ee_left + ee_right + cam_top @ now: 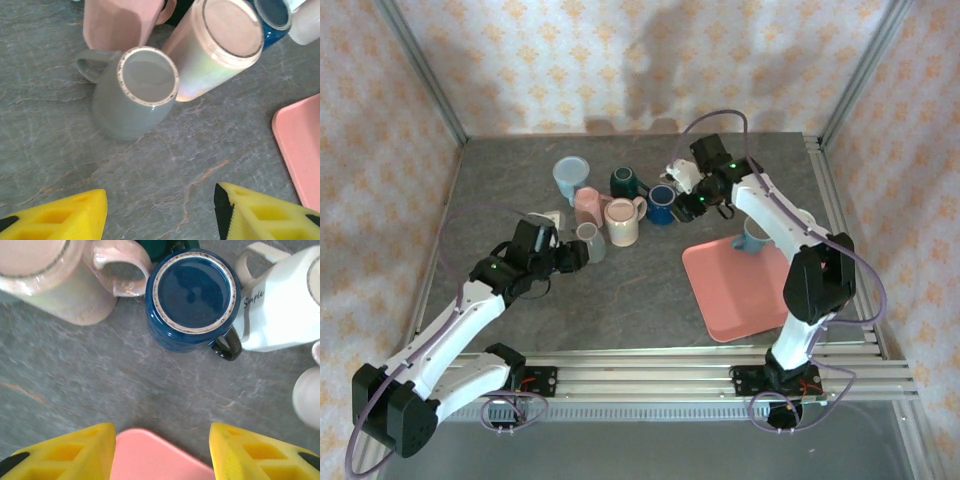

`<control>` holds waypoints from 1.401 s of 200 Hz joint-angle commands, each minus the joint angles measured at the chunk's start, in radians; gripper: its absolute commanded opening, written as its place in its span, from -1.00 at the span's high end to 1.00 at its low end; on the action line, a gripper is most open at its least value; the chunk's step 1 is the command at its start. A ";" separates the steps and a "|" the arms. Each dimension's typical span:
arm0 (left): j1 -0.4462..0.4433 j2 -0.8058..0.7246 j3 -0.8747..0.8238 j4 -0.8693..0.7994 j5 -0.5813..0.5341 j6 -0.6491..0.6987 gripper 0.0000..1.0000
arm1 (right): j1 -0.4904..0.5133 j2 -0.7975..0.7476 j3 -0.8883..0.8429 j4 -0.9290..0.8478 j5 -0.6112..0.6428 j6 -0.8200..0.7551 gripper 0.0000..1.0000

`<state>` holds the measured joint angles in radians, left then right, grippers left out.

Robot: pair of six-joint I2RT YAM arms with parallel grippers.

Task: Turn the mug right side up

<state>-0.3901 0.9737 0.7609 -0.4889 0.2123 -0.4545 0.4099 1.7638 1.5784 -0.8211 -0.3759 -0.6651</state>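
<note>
Several mugs stand crowded together in the middle of the grey stone-patterned surface (pixel 620 300), left of a flat pink plastic tray (pixel 730 295). Two of them have an arm aimed at them, and each shows an unglazed foot ring on top, so I judge both to be standing mouth-down.

The plain grey ceramic mug (pixel 132 100) sits at the near left edge of the cluster, its handle pointing left. It is just beside a pearly cream mug (pixel 210 50) and near a pale pink mug (pixel 115 22). The left gripper (pixel 160 215) hovers near it with its yellow fingers spread moderately wide. It holds nothing and touches nothing.

The glossy dark blue mug (pixel 192 295) stands at the right of the cluster, its black handle turned toward a white mug with lettering (pixel 285 305). The right gripper (pixel 162 455) is over the far edge of the tray, lined up on this mug, also parted and empty.

Both wrists look posed for an approach from above. The tight packing probably explains why, and the upturned base of each mug faces the arms. Which mug is meant I cannot tell.
</note>
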 commanded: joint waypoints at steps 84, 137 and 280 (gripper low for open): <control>0.007 0.026 -0.013 0.089 0.070 0.043 -0.19 | -0.093 0.242 0.097 0.047 -0.199 -0.484 -0.13; 0.007 0.052 -0.012 0.106 0.081 0.059 -0.18 | -0.094 0.284 0.100 0.101 -0.186 -0.527 -0.13; 0.007 0.072 -0.014 0.131 0.132 0.056 -0.16 | -0.101 0.343 0.095 0.196 -0.179 -0.592 -0.13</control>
<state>-0.3901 1.0435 0.7559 -0.3771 0.3264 -0.4175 0.3130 2.0739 1.6650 -0.6342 -0.5499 -1.2366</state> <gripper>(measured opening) 0.582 0.570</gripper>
